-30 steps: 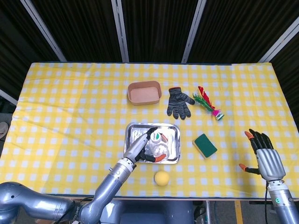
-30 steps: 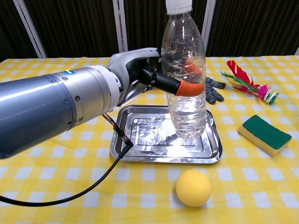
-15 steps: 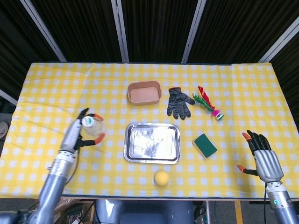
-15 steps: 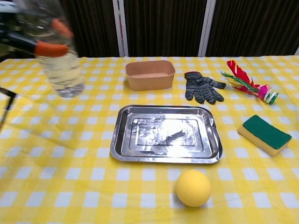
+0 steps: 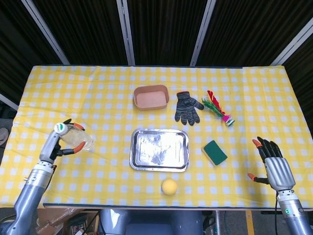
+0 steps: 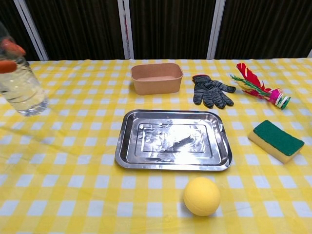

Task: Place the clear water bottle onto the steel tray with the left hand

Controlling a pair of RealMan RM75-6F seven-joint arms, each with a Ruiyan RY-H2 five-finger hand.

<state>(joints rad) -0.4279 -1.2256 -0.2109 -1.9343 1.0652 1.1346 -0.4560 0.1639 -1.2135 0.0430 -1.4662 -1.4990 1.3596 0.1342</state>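
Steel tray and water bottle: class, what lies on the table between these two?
Nothing but bare checked cloth lies between the clear water bottle, held by the left hand, and the steel tray; the head view shows it best.

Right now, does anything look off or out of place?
Yes: the clear water bottle is tilted in the left hand, far left of the steel tray, which holds nothing. No spill or damage shows.

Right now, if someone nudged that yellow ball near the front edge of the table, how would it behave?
The yellow ball would probably roll freely: it looks fully round and sits on flat checkered cloth with nothing touching it. Its matte, slightly pitted surface suggests foam, so likely light and squashy. Pushed toward the steel tray, the raised rim would likely stop it.
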